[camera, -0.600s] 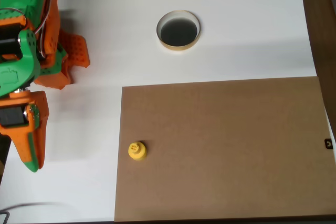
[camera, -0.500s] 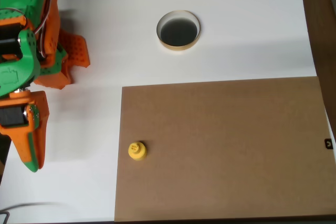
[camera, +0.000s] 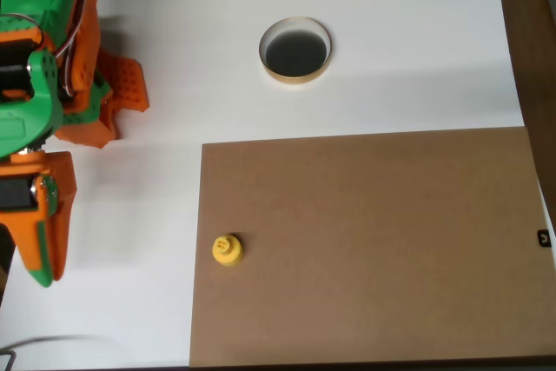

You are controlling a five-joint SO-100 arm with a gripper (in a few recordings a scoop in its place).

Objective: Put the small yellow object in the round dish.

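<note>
Cut off by the left and top edges of the overhead view: the orange and green arm [camera: 43, 84], with its base partly in view. Gripper [camera: 42, 249] at lower left partly clipped by the left edge; open or closed impossible to tell. Marking on top of the small yellow object [camera: 227, 250] too small to read. Brown board [camera: 365, 249] clipped along the right edge. Inside of the round dish [camera: 295, 49] too dark to make out.

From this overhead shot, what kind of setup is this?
Likely a tabletop robot test bench: a white table with a brown board, a green-and-orange arm, and staged props, a small yellow object and round dish.
</note>
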